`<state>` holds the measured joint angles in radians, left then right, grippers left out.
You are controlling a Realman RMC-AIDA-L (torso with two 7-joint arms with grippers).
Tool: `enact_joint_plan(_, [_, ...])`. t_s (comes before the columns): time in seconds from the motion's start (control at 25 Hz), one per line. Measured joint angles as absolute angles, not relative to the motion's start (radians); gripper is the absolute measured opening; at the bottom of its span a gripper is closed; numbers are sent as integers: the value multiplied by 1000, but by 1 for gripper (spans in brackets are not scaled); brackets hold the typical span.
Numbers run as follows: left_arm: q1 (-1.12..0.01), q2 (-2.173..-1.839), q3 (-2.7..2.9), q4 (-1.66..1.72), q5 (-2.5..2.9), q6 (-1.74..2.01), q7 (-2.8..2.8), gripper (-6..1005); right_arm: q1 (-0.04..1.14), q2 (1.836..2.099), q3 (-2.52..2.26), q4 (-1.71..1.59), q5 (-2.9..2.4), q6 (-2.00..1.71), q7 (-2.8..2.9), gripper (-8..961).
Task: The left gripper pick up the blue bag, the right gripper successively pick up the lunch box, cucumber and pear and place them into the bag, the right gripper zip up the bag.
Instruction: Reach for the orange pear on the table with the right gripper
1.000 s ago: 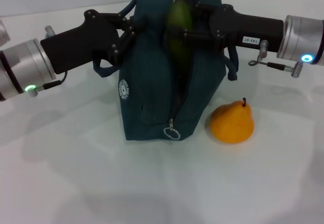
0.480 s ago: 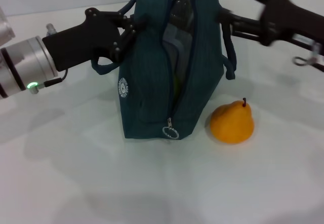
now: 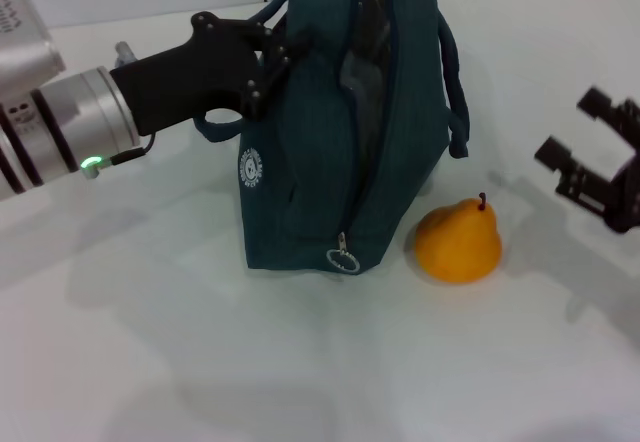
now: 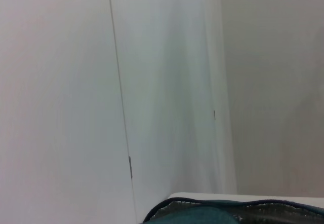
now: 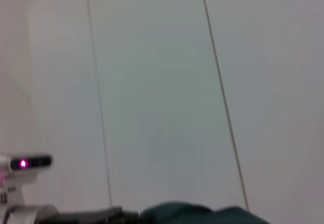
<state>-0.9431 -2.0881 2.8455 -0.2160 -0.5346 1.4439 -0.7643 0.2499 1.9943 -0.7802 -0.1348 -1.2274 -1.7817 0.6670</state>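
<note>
One blue bag, one pear and two end effectors on the white worktop.

The blue bag (image 3: 345,132), dark teal with two rolled handles, a white round logo and a ring pull, stood unzipped toward the worktop's far edge, held up by the left end effector (image 3: 268,50), clamped on its left side panel. The single yellow-orange pear (image 3: 458,241) sat just beside the bag's right side. The right end effector (image 3: 590,152) hovered near the right edge, fingers spread wide, holding nothing.
</note>
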Motion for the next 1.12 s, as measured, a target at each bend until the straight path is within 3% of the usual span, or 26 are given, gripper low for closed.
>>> enact_joint_plan(0.28, [-955,-2088,2845,-188,-537,1415,-743,145,273,2002,-787,12,-1231,-1732,504,807])
enact_joint_plan(1.0, [-951,-2089,2843,-176,-566,1381,-715,149,328,2021,-836,8,-1260,-1598,482,670])
enact_joint_plan(1.12, [-951,-2089,2842,-176,-566,1372,-713,150,331,2022,-840,8,-1262,-1598,477,565])
